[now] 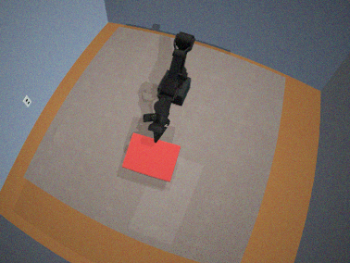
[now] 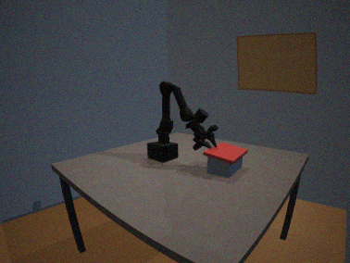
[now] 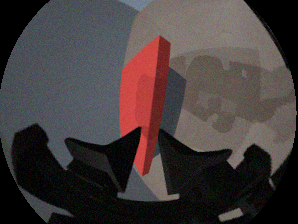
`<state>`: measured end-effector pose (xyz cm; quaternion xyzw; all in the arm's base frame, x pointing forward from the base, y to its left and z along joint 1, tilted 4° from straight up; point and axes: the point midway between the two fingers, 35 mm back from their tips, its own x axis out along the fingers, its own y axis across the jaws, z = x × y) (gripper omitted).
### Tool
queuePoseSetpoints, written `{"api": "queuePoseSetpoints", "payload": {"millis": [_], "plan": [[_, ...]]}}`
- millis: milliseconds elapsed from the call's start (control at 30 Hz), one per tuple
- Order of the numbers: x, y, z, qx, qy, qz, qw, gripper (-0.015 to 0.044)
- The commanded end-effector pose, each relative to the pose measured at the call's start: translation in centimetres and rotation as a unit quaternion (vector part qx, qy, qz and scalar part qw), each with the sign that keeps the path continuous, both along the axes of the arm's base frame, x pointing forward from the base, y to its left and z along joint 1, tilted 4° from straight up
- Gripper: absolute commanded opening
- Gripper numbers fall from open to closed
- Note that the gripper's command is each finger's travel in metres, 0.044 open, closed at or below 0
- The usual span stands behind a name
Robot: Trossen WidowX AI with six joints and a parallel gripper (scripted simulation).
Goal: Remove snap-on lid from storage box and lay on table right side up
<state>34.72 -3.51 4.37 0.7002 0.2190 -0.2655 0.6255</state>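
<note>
The red lid [image 1: 152,158] [image 2: 227,152] [image 3: 137,95] lies over the top of the blue-grey storage box [image 2: 224,167] [image 3: 175,102], right side up and roughly level. The box stands upright on the table. My gripper [image 1: 156,139] [image 2: 213,147] [image 3: 149,129] is shut on the lid's edge at the side facing the arm's base, one finger above the edge and one below it. Any small gap between lid and box is too fine to tell, and the lid hides the box's rim.
The grey table [image 1: 222,153] [image 2: 153,194] carries the arm's black base [image 2: 162,151] behind the gripper. The arm reaches forward from it. A paler rectangular patch of light [image 1: 159,213] shows on the table beyond the box. An orange-brown board [image 2: 277,62] hangs on the wall.
</note>
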Motion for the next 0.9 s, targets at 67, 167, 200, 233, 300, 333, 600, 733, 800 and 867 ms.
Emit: {"api": "queuePoseSetpoints", "payload": {"millis": [67, 167, 200, 233, 300, 333, 600, 733, 800, 867], "plan": [[0.3, -0.1, 1.4, -0.001, -0.009, -0.001, 1.0, 0.0], [0.3, -0.2, 1.8, -0.001, -0.009, -0.001, 1.0, 0.0], [0.3, -0.2, 2.0, -0.001, -0.009, -0.001, 1.0, 0.0], [0.3, -0.2, 2.1, -0.001, -0.009, -0.001, 1.0, 0.0], [0.4, -0.2, 2.4, -0.001, -0.009, -0.001, 1.0, 0.0], [0.4, -0.2, 2.5, -0.001, -0.009, -0.001, 1.0, 0.0], [0.6, -0.3, 3.5, -0.001, -0.009, -0.001, 1.0, 0.0], [0.8, -0.4, 4.1, -0.001, -0.01, -0.001, 1.0, 0.0], [0.9, -0.4, 4.3, -0.001, -0.01, -0.001, 1.0, 0.0], [1.0, -0.5, 4.6, -0.001, -0.01, -0.001, 1.0, 0.0]]}}
